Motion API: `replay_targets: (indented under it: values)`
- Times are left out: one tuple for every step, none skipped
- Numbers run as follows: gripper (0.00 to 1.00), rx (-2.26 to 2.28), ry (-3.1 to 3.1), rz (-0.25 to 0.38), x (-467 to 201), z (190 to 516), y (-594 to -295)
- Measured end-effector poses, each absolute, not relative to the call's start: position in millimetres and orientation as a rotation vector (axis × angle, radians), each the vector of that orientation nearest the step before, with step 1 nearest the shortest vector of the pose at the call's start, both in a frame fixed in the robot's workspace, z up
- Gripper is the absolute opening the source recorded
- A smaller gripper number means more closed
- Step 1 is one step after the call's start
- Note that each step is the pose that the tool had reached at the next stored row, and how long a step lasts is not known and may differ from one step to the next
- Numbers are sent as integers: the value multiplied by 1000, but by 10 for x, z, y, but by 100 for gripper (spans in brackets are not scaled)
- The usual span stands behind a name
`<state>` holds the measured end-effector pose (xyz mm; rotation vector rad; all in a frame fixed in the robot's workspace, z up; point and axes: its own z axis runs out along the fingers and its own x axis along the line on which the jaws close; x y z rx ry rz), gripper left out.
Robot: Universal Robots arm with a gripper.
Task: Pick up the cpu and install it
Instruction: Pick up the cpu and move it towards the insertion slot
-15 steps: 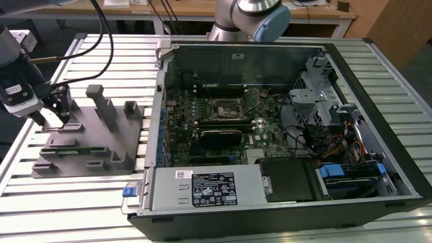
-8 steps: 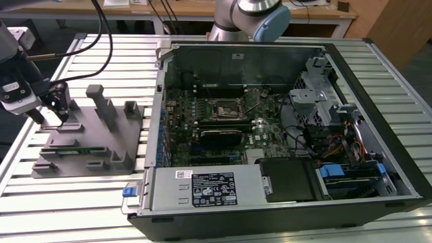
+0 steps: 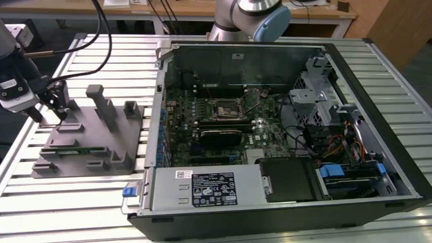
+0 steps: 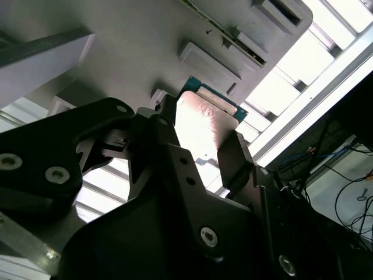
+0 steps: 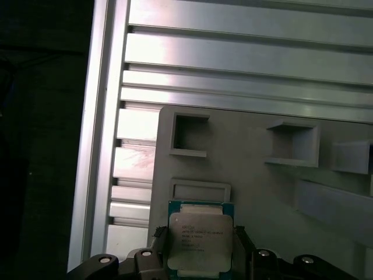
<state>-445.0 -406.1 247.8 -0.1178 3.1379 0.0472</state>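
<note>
Your gripper [image 3: 52,112] has its two black fingers [image 4: 234,156] clamped on opposite sides of the cpu [image 5: 200,242], whose silvery top shows in the first wrist view. The cpu sits over the far corner of the grey fixture [image 3: 101,147] on the exterior view's left, just beside a shallow square recess [image 5: 200,191]. It is well apart from the open computer case [image 3: 284,126] on the same slatted table [image 3: 74,202].

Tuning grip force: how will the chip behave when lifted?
Probably stiff: the chip is a flat metal-topped square. Likely light: thin, small beside the holder. Shiny top looks slippery; thin edges may offer little hold.
</note>
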Motion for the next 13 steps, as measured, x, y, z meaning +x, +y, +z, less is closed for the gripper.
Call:
replay_targets:
  values:
    - [53, -118, 3138, 47, -4450, 2485, -4061]
    - [53, -118, 3138, 47, -4451, 2492, -4061]
    - [53, -118, 3138, 47, -4451, 2498, -4061]
    - [53, -118, 3138, 47, -4452, 2504, -4061]
    - [53, -118, 3138, 47, -4452, 2511, -4061]
    - [53, -118, 3138, 47, -4452, 2517, -4061]
    - [53, -118, 3138, 47, -4453, 2523, -4061]
    - [53, -118, 3137, 47, -4453, 2530, -4061]
    - [53, -118, 3137, 47, -4454, 2537, -4060]
    - [53, -118, 3137, 47, -4454, 2543, -4060]
    - [53, -118, 3137, 47, -4455, 2550, -4060]
    - [53, -118, 3137, 47, -4456, 2556, -4060]
    - [53, -118, 3137, 47, -4456, 2562, -4059]
